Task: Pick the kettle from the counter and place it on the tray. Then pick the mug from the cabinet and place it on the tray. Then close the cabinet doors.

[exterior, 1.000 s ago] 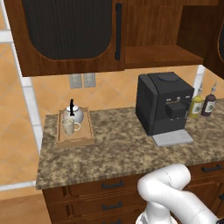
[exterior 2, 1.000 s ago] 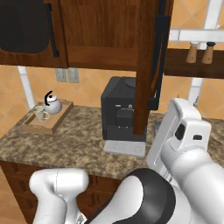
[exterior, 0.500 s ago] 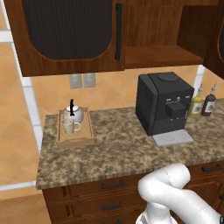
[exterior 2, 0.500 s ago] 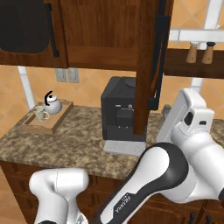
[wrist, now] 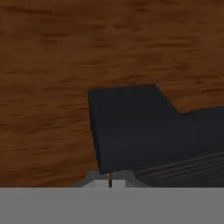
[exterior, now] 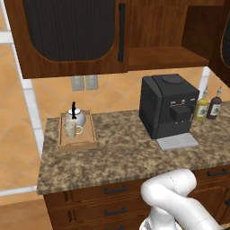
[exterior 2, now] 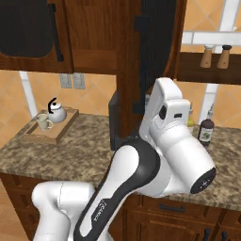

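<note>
The silver kettle [exterior: 75, 117] and the cream mug [exterior: 70, 129] both stand on the wooden tray [exterior: 88, 140] at the left end of the counter [exterior: 117, 157]; from the right side I see the kettle [exterior 2: 57, 113], mug [exterior 2: 44, 124] and tray [exterior 2: 60, 130] again. The left cabinet door [exterior: 67, 36] is closed. The right cabinet door [exterior 2: 131, 56] stands swung out, edge-on, with its black bar handle [exterior 2: 141, 47]. My gripper [wrist: 110, 180] is shut, tips together, right against that door's wood [wrist: 65, 52] just below the handle's black mount [wrist: 135, 127].
A big black coffee machine [exterior: 168, 105] with a grey drip grate [exterior: 177, 142] stands right of the tray. Two bottles [exterior: 209, 106] sit at the counter's far right. Drawers with black handles [exterior: 116, 190] run below. My white arm [exterior 2: 174, 141] rises in front of the open door.
In the right base view my arm's upper link has swung left and up toward the open door. Kettle, mug and tray have not moved.
</note>
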Tool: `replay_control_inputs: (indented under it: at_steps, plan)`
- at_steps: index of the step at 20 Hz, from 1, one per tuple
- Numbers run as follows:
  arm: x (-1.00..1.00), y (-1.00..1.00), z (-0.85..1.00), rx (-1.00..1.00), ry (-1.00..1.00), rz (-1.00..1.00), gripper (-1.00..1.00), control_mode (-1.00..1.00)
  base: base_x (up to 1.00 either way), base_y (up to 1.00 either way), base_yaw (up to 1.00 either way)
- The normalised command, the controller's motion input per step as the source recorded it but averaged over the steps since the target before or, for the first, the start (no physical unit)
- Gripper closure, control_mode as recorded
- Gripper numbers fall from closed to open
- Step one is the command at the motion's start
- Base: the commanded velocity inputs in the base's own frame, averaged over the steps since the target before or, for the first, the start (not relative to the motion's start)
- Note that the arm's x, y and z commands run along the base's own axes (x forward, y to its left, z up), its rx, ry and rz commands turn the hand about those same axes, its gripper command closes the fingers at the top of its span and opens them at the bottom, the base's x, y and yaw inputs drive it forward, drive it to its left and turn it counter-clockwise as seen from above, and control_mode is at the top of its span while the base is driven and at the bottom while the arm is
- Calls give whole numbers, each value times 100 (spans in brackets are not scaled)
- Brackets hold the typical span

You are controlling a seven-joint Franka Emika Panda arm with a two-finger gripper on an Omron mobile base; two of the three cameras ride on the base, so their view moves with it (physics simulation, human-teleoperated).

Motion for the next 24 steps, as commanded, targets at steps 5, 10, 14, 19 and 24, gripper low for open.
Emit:
replay_control_inputs:
  at_steps: [5, 10, 14, 19, 24]
  plan:
    - [6, 100, 10, -10, -2, 0, 100, -100, 0, 0, 0]
    - [53, 66, 2, -2, 0, 0, 100, -100, 0, 0, 0]
    - [45, 29, 18, 0, 1, 0, 100, -100, 0, 0, 0]
    - [62, 51, 14, 0, 2, 0, 100, -100, 0, 0, 0]
    - [76, 51, 0, 0, 1, -3, 100, -100, 0, 0, 0]
